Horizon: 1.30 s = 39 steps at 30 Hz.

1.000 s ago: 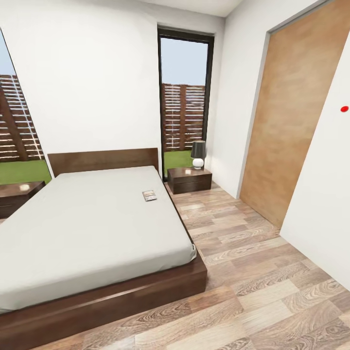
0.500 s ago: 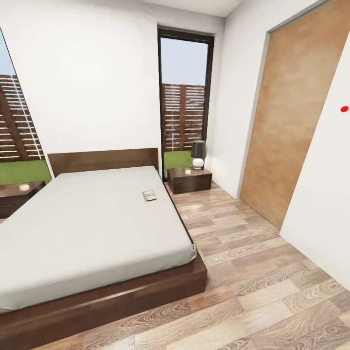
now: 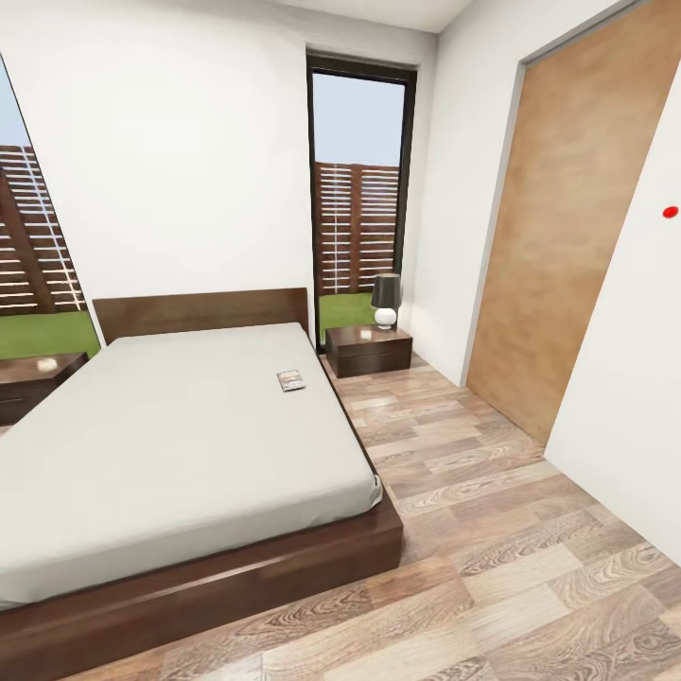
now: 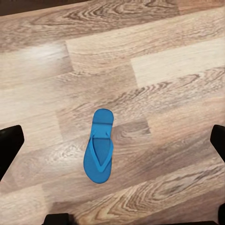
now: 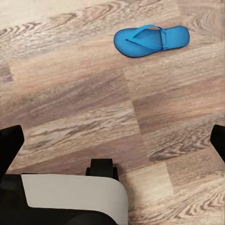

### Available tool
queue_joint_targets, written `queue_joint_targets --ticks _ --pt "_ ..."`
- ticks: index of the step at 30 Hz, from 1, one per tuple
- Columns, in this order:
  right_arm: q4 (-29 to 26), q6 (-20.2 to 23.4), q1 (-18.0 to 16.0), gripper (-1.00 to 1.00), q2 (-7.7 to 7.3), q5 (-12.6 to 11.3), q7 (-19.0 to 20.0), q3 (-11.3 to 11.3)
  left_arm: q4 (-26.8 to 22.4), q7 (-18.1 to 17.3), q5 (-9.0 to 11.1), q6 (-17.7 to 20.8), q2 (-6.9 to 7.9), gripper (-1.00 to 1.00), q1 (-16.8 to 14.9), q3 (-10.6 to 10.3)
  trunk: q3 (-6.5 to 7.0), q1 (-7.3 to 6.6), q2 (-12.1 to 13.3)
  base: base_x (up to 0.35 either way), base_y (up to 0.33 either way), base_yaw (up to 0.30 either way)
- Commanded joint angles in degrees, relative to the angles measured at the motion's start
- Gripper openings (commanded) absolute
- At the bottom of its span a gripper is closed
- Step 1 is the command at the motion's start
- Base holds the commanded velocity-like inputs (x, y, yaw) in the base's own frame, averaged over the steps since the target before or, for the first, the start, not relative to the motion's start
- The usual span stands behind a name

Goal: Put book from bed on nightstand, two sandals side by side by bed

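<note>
Facing the bed, both end effectors open over the floor.
The book (image 3: 291, 380) lay on my bed (image 3: 180, 445) near the nightstand (image 3: 368, 350); one sandal (image 4: 99, 146) lay under my spread left end effector (image 4: 112, 140), another sandal (image 5: 151, 40) beyond my spread right end effector (image 5: 112, 140).

Premises: a domestic bedroom. A large low bed (image 3: 180, 454) with dark wooden frame, headboard and bare pale mattress occupies the left and centre of the frame. A dark nightstand (image 3: 369, 350) at centre carries a table lamp (image 3: 385, 300). White walls, wood-plank floor (image 3: 492, 530), tall dark-framed window (image 3: 359, 189) onto a garden fence, light wooden door (image 3: 567, 218) at right.
</note>
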Motion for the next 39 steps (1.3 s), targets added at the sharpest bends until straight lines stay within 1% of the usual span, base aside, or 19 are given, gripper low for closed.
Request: queue_joint_targets --ticks 1,7,23,30,32,35,37,38,39 --pt "0.05 -0.46 -0.03 1.00 0.02 0.00 0.06 -0.04 -0.01 -0.11 0.49 0.04 0.02 1.00 -0.02 -0.18 -0.06 0.00 -0.03 0.000 0.000 0.000" --pt "0.30 -1.38 -0.03 1.00 0.04 -0.06 0.13 0.09 -0.01 -0.11 0.50 -0.02 0.02 1.00 -0.02 -0.17 -0.06 0.00 -0.03 0.000 0.000 0.000" --pt "0.10 -1.55 -0.03 1.00 0.09 0.02 0.14 0.09 -0.01 -0.09 0.51 -0.10 0.02 1.00 -0.02 -0.16 -0.06 0.00 -0.03 0.000 0.000 0.000" --pt "-2.05 -1.30 -0.24 1.00 0.11 -0.19 0.07 0.02 -0.01 -0.05 0.49 -1.50 0.02 1.00 -0.02 -0.16 -0.06 0.00 -0.03 0.000 0.000 0.000" --pt "-2.83 -1.08 -0.99 1.00 0.07 -0.31 0.05 0.00 -0.01 -0.04 0.46 -2.11 0.02 1.00 -0.02 -0.18 -0.06 0.00 -0.03 0.000 0.000 0.000" --pt "-3.09 -0.47 -3.09 1.00 0.15 -0.41 0.02 -0.02 -0.01 -0.03 0.46 -2.66 0.02 1.00 -0.02 -0.21 -0.06 0.00 -0.03 0.000 0.000 0.000" --pt "-2.93 0.97 -4.63 1.00 0.24 -0.45 -0.02 -0.03 -0.01 -0.03 0.47 -2.87 0.02 1.00 -0.02 -0.23 -0.06 0.00 -0.03 0.000 0.000 0.000" --pt "-2.93 0.97 -4.63 1.00 0.24 -0.45 -0.02 -0.03 -0.01 -0.03 0.47 -2.87 0.02 1.00 -0.02 -0.23 -0.06 0.00 -0.03 0.000 0.000 0.000" --pt "-2.87 2.14 -5.36 1.00 0.27 -0.44 -0.04 -0.03 -0.01 -0.03 0.48 -2.94 0.02 1.00 -0.02 -0.23 -0.06 0.00 -0.03 0.000 0.000 0.000"
